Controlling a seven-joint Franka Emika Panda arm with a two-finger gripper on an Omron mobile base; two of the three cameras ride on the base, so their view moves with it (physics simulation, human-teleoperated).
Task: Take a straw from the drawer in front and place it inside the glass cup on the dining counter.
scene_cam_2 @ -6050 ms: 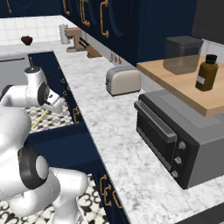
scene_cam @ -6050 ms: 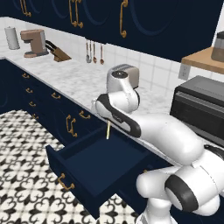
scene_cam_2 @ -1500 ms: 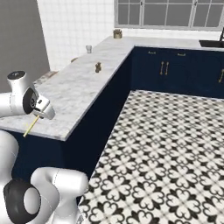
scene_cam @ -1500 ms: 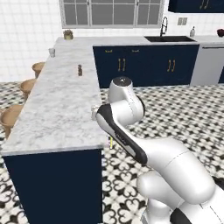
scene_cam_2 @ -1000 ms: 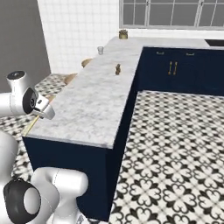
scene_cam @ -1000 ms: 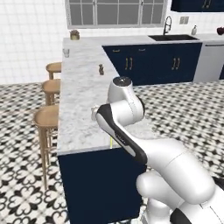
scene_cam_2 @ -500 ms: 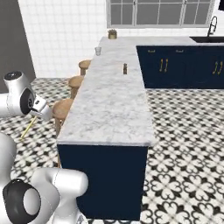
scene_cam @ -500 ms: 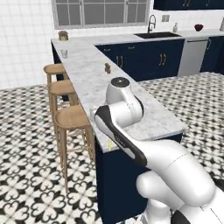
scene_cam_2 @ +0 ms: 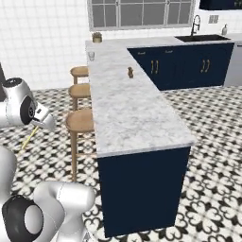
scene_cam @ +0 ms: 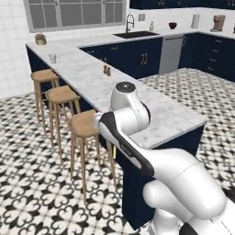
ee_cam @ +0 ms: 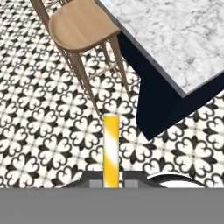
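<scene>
pincer: my gripper (ee_cam: 111, 183) was closed on the straw (ee_cam: 111, 151), which rose straight up from between my finger tips in the hand view; the tips themselves were mostly cut off at the bottom edge, so i judged the hold from the straw standing fixed there.
straw: pale yellow with a whitish band, held over the patterned floor (ee_cam: 39, 144); in the right base view it slanted down and left from my hand (scene_cam_2: 29, 137), and in the left base view a thin sliver of it (scene_cam: 112, 152) showed below my wrist.
dining counter: the marbled slab (scene_cam_2: 127, 108) on its navy base ran away from me toward the window; its near corner (ee_cam: 175, 39) lay to the upper right in the hand view.
glass cup: it stood on the far end of the counter (scene_cam_2: 91, 56), well apart from my hand; also seen small in the left base view (scene_cam: 53, 58).
stools: three wooden stools (scene_cam: 83, 124) lined the counter's side; the nearest one (ee_cam: 81, 26) was just beside the counter's corner.
small brown thing: something stood mid-counter (scene_cam_2: 130, 72); too small to tell what.
</scene>
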